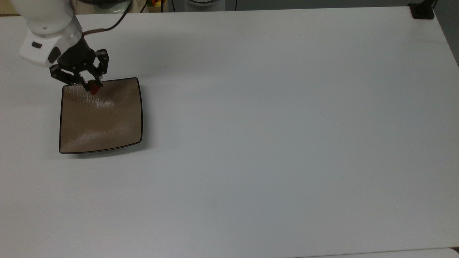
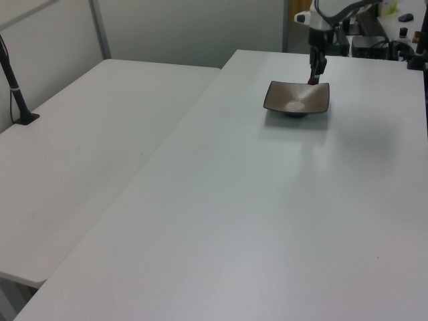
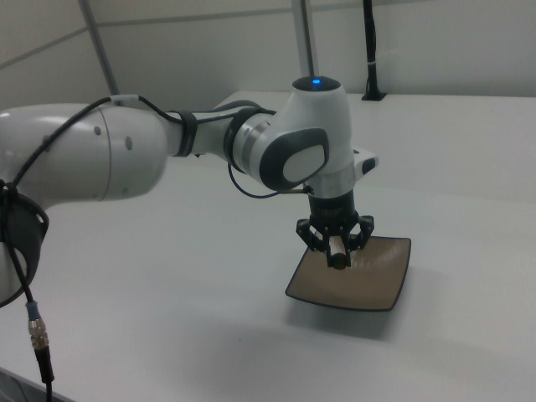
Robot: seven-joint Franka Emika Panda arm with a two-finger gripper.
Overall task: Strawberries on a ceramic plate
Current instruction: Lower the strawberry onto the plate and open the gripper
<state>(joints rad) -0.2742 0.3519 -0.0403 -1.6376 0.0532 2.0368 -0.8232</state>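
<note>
I see the gripper closed tight on 1 strawberry, pinched between its 2 fingers, upper left of the top view. It hangs just above the ceramic plate by the plate's upper edge. The plate sits on the white table.

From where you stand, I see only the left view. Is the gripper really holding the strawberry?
Observer: Yes. In the top view the gripper is shut on the strawberry.
Operator: Is it over the ceramic plate?
Observer: The top view puts the berry just inside the ceramic plate, at its upper edge and toward the top view's left, not over the middle.
Operator: Does it touch the plate?
Observer: In the right view the strawberry hangs above the ceramic plate, apart from it.
</note>
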